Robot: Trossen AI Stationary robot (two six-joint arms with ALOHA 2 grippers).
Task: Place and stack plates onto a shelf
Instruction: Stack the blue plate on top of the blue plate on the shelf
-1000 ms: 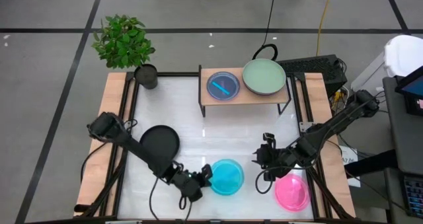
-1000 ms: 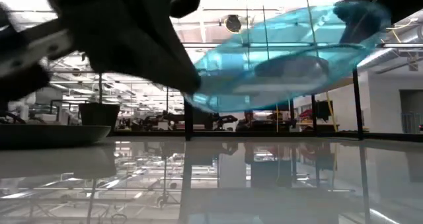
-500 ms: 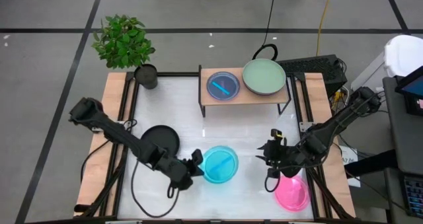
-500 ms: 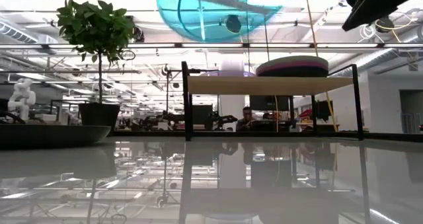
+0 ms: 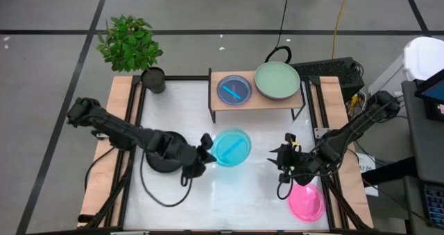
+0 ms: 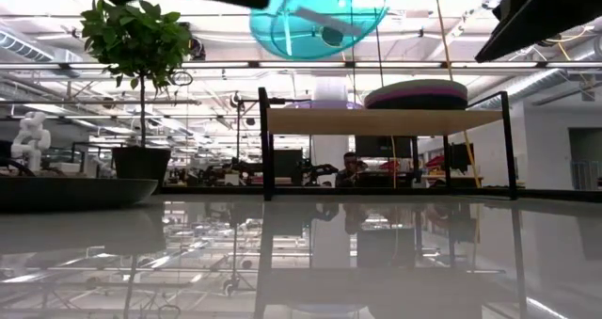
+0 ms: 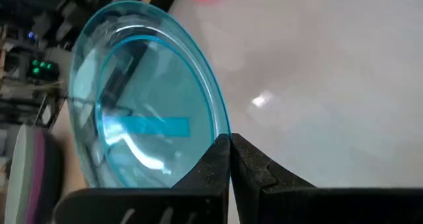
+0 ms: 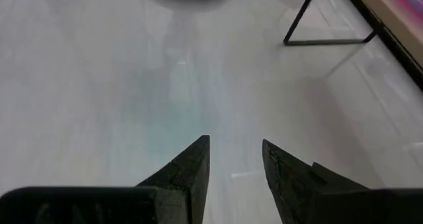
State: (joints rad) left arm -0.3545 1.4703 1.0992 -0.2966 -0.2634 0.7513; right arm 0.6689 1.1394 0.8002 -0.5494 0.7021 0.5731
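My left gripper [image 5: 206, 149] is shut on a cyan plate [image 5: 232, 148], carried in the air over the table's middle, in front of the shelf [image 5: 219, 104]. In the low view the cyan plate [image 6: 320, 16] hangs tilted above the height of the shelf top [image 6: 381, 121]. On the shelf lie a purple plate [image 5: 234, 90] and a sage green plate [image 5: 277, 80] atop a small stack [image 6: 415, 95]. A black plate [image 5: 161, 149] lies flat under my left arm. A pink plate [image 5: 306, 202] lies at the near right. My right gripper [image 5: 280, 159] hovers open beside it. My left gripper pinches the cyan plate's rim [image 7: 220, 133] between its two fingers, on the plate's left edge as the high view shows it. The fingers come slanting down from the table's left. The plate is lifted clear of the table and sits tilted, stretching away from the fingertips [image 7: 218, 151].
A potted plant [image 5: 130, 44] stands at the far left corner. Wooden side strips [image 5: 111, 152] border the white table. Bare tabletop [image 8: 165, 85] lies in front of my right gripper [image 8: 234, 151], with a shelf leg [image 8: 301, 16] beyond. Cables and equipment sit off the right edge.
My left gripper has carried the cyan plate from near the table's near edge up and toward the far edge and the shelf. The plate has risen well above the tabletop and turned about in the low view. My right gripper has stayed open near the pink plate.
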